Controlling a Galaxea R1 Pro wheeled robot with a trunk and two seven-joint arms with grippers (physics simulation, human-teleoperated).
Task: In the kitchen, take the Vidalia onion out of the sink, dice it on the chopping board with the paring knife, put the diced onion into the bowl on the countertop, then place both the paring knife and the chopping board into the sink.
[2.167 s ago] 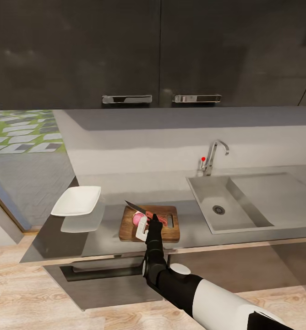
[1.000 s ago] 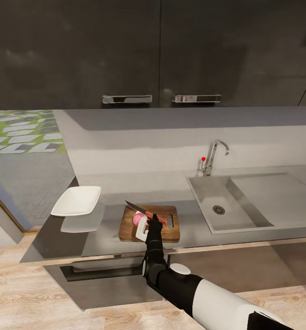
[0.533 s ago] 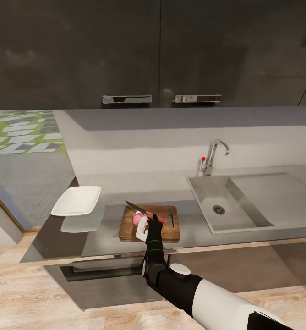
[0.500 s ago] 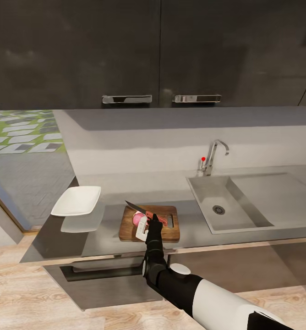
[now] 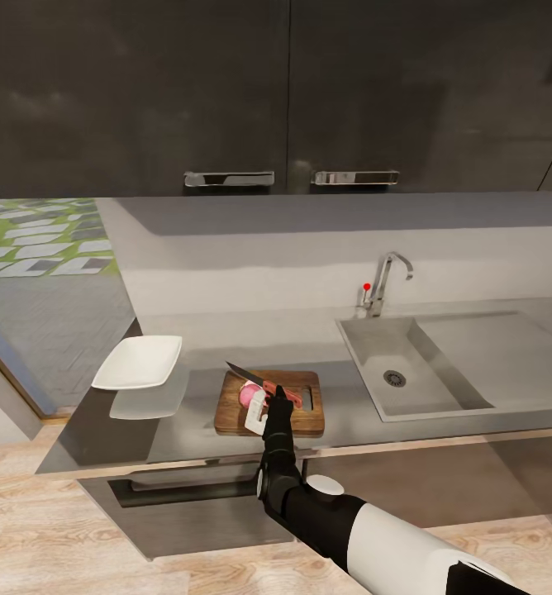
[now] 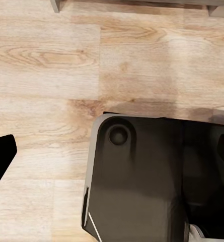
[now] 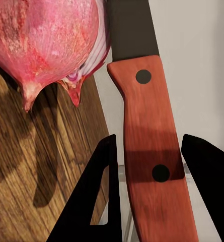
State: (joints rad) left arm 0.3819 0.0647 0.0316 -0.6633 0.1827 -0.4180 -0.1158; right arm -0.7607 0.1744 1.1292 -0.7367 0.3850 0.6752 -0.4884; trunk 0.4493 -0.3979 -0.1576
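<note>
Nearest the camera in the head view, the right arm reaches up from the lower right toward the countertop (image 5: 350, 417), its right gripper (image 5: 269, 402) over the near edge of the chopping board (image 5: 301, 417). From there the grip is hard to read; the right wrist view settles it: the two dark fingers (image 7: 99, 201) stand on either side of the orange-red handle of the paring knife (image 7: 149, 166), holding it, with two dark rivets showing on the handle. In that same close view the dark blade runs forward alongside the onion (image 7: 51, 45), a pink-red bulb that sits on the board's (image 7: 31, 191) wood grain and touches the blade's flat.

In the head view the onion (image 5: 248, 395) is a small pink lump on the board, and the knife's (image 5: 251, 377) pointed blade slants away to the upper left over it. The board lies on the countertop between the bowl (image 5: 140, 361), which sits well to the left near the counter's end, and the sink (image 5: 441, 364), well to the right, with its round drain and the curved tap (image 5: 385, 281) behind.

The left wrist view looks down on the light wood floor (image 6: 46, 75) and a dark part of the robot's base (image 6: 142, 176); whether the left fingers are wide or narrow I cannot tell
</note>
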